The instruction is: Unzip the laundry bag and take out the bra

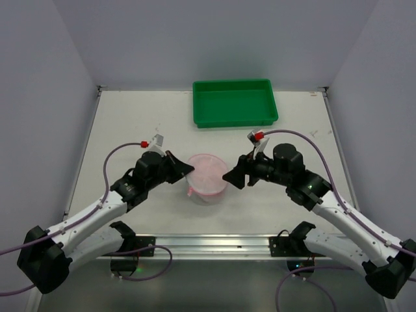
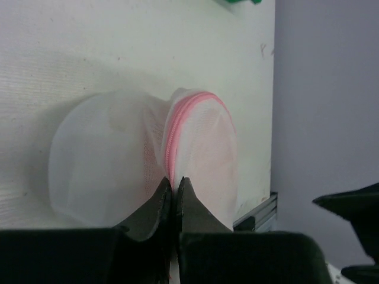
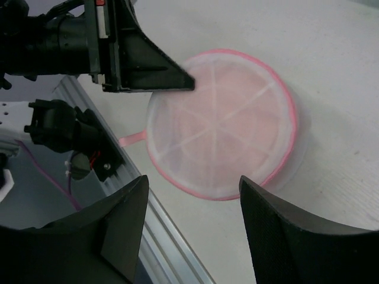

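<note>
Early: bag [image 1: 208,177] looks zipped, bra [image 3: 237,118] inside; left gripper [image 2: 174,184] clamped on its pink rim, right gripper [image 3: 193,180] spread apart nearby.

Your two arms share one look: white tubular links [image 1: 97,211] between chunky black joint housings [image 1: 151,168], with a thin mauve cable [image 1: 108,162] looping to a red plug [image 1: 140,143] by each wrist. The matte black fingers [image 3: 127,228] taper to wedge-shaped tips.
</note>
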You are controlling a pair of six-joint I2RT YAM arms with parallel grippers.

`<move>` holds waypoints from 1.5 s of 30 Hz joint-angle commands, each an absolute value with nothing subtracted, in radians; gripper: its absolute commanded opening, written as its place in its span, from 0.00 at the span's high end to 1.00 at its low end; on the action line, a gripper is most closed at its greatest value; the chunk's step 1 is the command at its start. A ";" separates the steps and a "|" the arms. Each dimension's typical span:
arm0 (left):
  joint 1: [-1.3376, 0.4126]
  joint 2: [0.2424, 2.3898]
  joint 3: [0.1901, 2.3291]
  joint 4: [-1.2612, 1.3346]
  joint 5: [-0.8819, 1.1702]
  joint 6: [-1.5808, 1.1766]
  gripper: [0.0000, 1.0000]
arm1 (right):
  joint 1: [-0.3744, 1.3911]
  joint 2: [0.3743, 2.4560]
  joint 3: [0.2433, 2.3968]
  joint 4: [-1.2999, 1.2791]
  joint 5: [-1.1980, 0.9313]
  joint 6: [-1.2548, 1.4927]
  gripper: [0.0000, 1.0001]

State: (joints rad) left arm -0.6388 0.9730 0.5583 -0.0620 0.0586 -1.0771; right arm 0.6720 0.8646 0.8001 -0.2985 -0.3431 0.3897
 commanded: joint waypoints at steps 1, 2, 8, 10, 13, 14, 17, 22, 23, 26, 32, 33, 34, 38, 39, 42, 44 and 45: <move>-0.650 0.910 0.535 -0.063 -0.153 -1.280 1.00 | 0.779 0.879 0.824 -0.170 -0.186 0.469 0.36; -0.652 0.901 0.534 -0.075 -0.184 -1.298 1.00 | 0.813 0.885 0.821 -0.125 -0.164 0.479 0.36; -0.655 0.908 0.538 -0.077 -0.238 -1.355 1.00 | 1.020 1.054 0.845 -0.006 -0.005 0.512 0.37; -0.655 0.908 0.534 -0.081 -0.233 -1.347 1.00 | 1.058 1.127 0.860 0.026 0.021 0.523 0.39; -0.655 0.885 0.503 -0.092 -0.232 -1.350 1.00 | 1.066 1.175 0.842 0.041 0.041 0.598 0.39; -0.655 0.864 0.491 -0.100 -0.238 -1.353 1.00 | 1.066 1.177 0.832 0.044 0.061 0.647 0.39; -0.655 0.827 0.437 -0.101 -0.233 -1.374 1.00 | 1.066 1.174 0.782 0.041 0.090 0.727 0.38; -0.655 0.792 0.359 -0.062 -0.213 -1.387 1.00 | 1.054 1.195 0.727 0.041 0.104 0.773 0.35; -0.655 0.785 0.345 -0.048 -0.198 -1.382 1.00 | 1.046 1.201 0.721 0.032 0.100 0.790 0.36; -0.655 0.785 0.342 -0.043 -0.152 -1.333 0.92 | 1.013 1.193 0.701 0.026 0.089 0.801 0.35; -0.657 0.767 0.330 -0.041 -0.045 -1.232 0.55 | 0.888 1.186 0.678 0.057 -0.009 0.689 0.34; -0.655 0.762 0.330 -0.041 -0.029 -1.206 0.44 | 0.868 1.198 0.683 0.057 -0.030 0.675 0.34; -0.655 0.759 0.333 -0.044 -0.019 -1.184 0.38 | 0.864 1.203 0.686 0.057 -0.037 0.660 0.34; -0.653 0.773 0.396 -0.133 -0.047 -1.063 0.16 | 0.861 1.218 0.699 0.066 -0.035 0.580 0.34; -0.647 0.782 0.412 -0.150 -0.055 -1.027 0.16 | 0.859 1.218 0.710 0.064 -0.040 0.571 0.34; -0.643 0.834 0.460 -0.147 -0.026 -0.977 0.19 | 0.859 1.220 0.729 0.058 -0.063 0.554 0.33; -0.641 0.885 0.480 -0.126 0.007 -0.968 0.24 | 0.859 1.221 0.747 0.049 -0.072 0.539 0.33; -0.641 0.900 0.485 -0.120 0.027 -0.951 0.32 | 0.859 1.221 0.752 0.046 -0.072 0.529 0.33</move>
